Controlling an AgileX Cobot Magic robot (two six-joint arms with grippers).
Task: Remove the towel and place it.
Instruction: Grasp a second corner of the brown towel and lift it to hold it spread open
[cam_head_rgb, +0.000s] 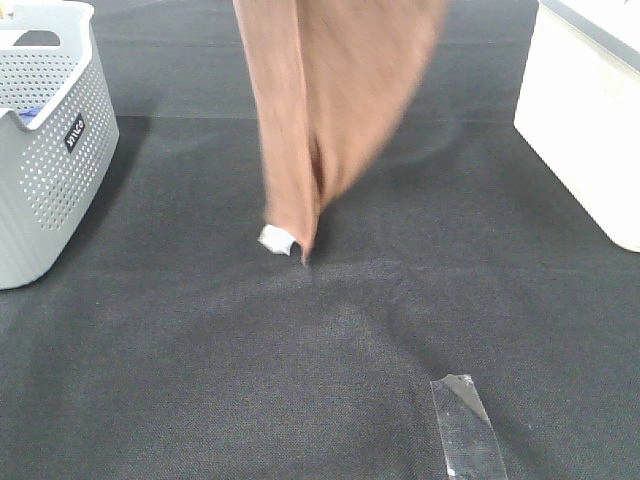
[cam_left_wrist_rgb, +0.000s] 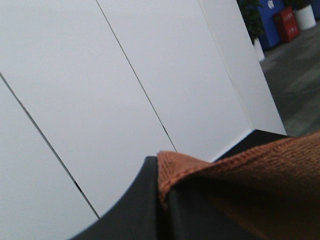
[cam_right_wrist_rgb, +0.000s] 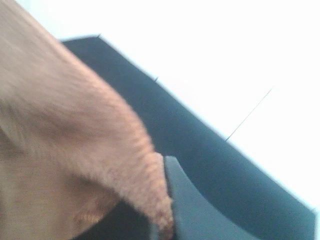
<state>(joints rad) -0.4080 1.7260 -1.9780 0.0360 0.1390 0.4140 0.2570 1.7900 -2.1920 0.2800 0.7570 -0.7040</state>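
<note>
The brown towel (cam_head_rgb: 330, 110) hangs down from above the top of the exterior high view, folded lengthwise. Its lowest corner, with the white tag (cam_head_rgb: 275, 238), just reaches the black table cover (cam_head_rgb: 200, 350). Both grippers are above that view's edge. In the left wrist view my left gripper (cam_left_wrist_rgb: 162, 192) is shut on a stitched edge of the towel (cam_left_wrist_rgb: 260, 170), beside a black finger (cam_left_wrist_rgb: 142, 205). In the right wrist view my right gripper (cam_right_wrist_rgb: 162, 200) is shut on the towel (cam_right_wrist_rgb: 65, 150), its dark finger (cam_right_wrist_rgb: 195, 210) pressed against the cloth.
A grey perforated basket (cam_head_rgb: 50, 150) stands at the left edge with something blue (cam_head_rgb: 28, 115) inside. A white box (cam_head_rgb: 590, 130) stands at the right. A strip of clear tape (cam_head_rgb: 465, 425) lies near the front. White wall panels (cam_left_wrist_rgb: 100, 100) are behind.
</note>
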